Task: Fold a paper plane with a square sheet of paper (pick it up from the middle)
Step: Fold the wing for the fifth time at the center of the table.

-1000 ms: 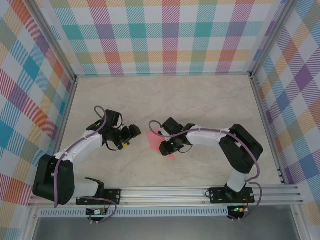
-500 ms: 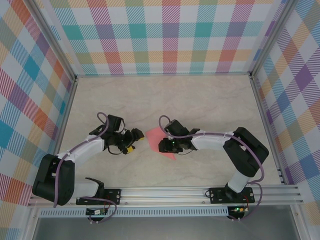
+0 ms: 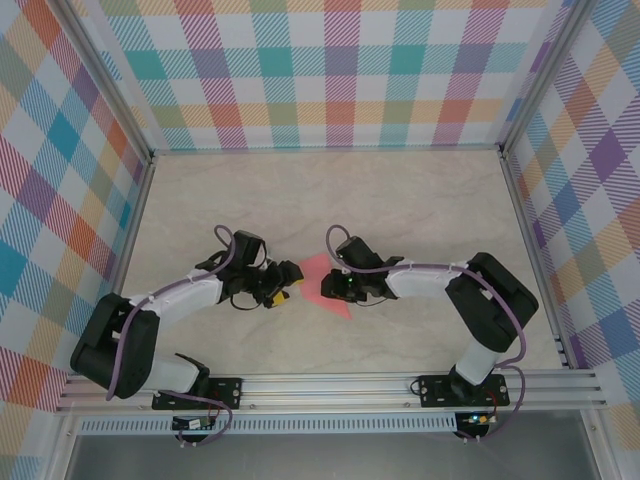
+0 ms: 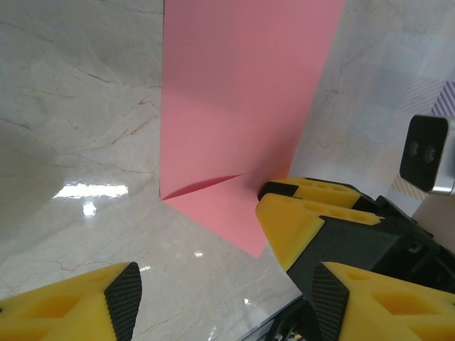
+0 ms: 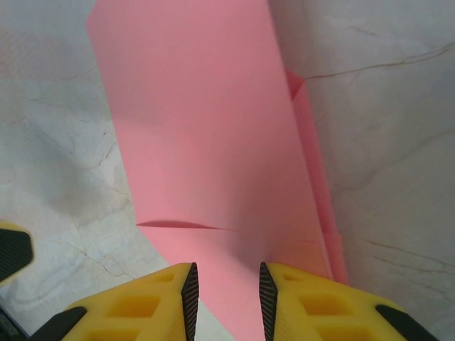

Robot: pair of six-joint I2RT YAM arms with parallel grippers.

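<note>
Jaws of the left gripper (image 4: 224, 305) stand wide apart just short of the square sheet of paper (image 4: 242, 92). Those of the right gripper (image 5: 226, 298) are narrowly parted astride its edge. Sheet at centre of the marble tabletop (image 3: 400, 210), one part raised along a crease.

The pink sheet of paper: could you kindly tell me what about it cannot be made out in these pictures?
- Top external: the sheet is small, its creases unreadable; the right gripper covers its right part.
- Right wrist: its near edge runs off the bottom between the fingers; grip unclear.
- Left wrist: its far end is cut by the top edge.
</note>
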